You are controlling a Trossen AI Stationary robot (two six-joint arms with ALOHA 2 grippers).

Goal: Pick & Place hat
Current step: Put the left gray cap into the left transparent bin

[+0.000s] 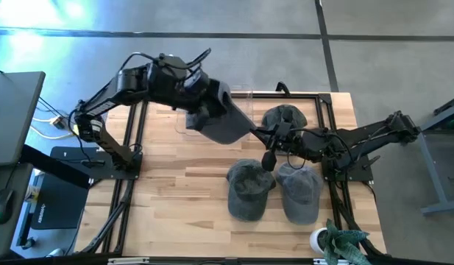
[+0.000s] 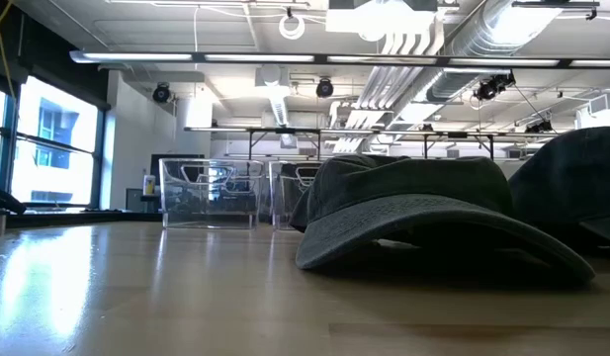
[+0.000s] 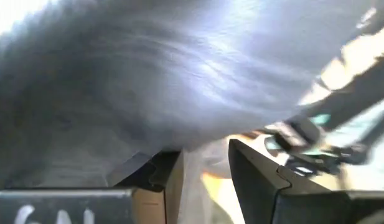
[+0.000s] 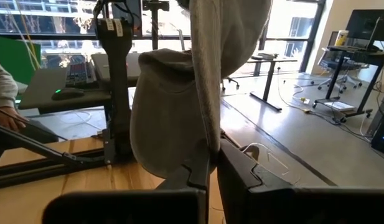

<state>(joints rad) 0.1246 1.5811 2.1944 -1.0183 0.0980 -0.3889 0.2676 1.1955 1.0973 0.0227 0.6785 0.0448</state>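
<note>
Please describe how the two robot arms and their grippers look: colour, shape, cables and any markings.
Both arms are black, built of slim jointed segments, with black cables looping along them. The left gripper and the right gripper each have two dark, angular fingers. White lettering shows on the left gripper's body, too blurred to read.

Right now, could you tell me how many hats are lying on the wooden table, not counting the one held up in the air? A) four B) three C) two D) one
B: the high view shows three dark hats resting on the table, the far hat, the left near hat and the right near hat, while the lifted hat hangs between the left claw and the right claw.
</note>
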